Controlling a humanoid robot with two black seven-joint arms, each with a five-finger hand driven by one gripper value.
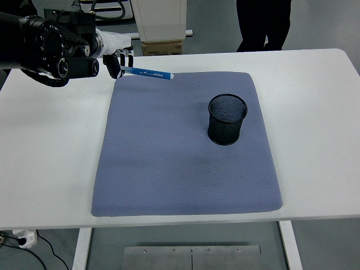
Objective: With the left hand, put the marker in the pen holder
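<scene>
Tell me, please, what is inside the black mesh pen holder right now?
The pen holder looks empty: only its dark mesh interior shows, though the very bottom is shadowed. The marker is in the left hand, not inside.

A white table (315, 107) fills most of the view. A blue-grey mat (185, 169) lies flat on the table, roughly in its middle, with its far edge near the table's far side. Beyond the table, a person's dark-trousered legs (263, 25) stand on the grey floor. A white pedestal (160, 19) and a cardboard box (162, 48) sit just behind the table's far edge.
</scene>
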